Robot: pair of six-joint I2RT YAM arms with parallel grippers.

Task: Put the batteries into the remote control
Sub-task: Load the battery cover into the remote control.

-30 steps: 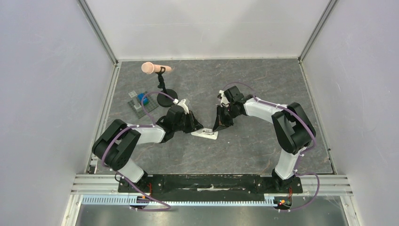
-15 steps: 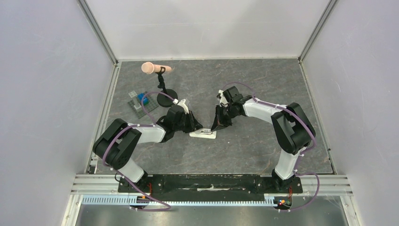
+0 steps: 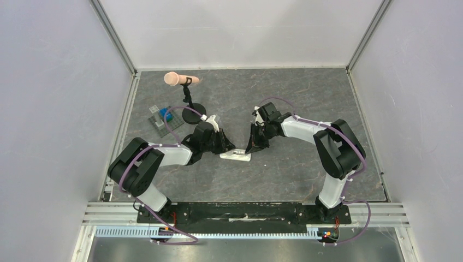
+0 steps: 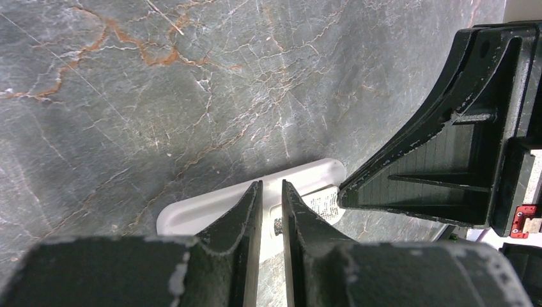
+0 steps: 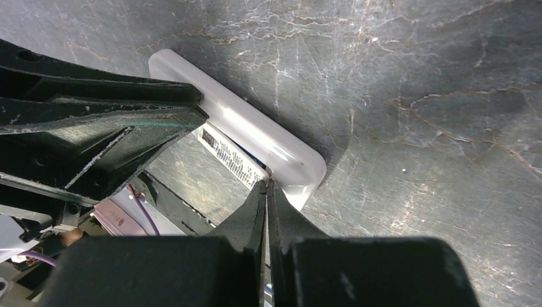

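Observation:
The white remote control lies flat on the grey table between my two grippers. My left gripper stands over its left part, jaws a narrow slit apart. Through that slit in the left wrist view show the white remote, the dark printed end of its label and nothing held. My right gripper is shut, its tips touching the remote at its near end beside a printed label. The batteries are hidden.
A pink microphone on a black stand stands at the back left. A blue toy brick on a grey plate lies left of the stand. Metal frame rails and white walls border the table.
The remote and my right gripper's tips have edged slightly to the left. Both grippers' jaws stand as they did.

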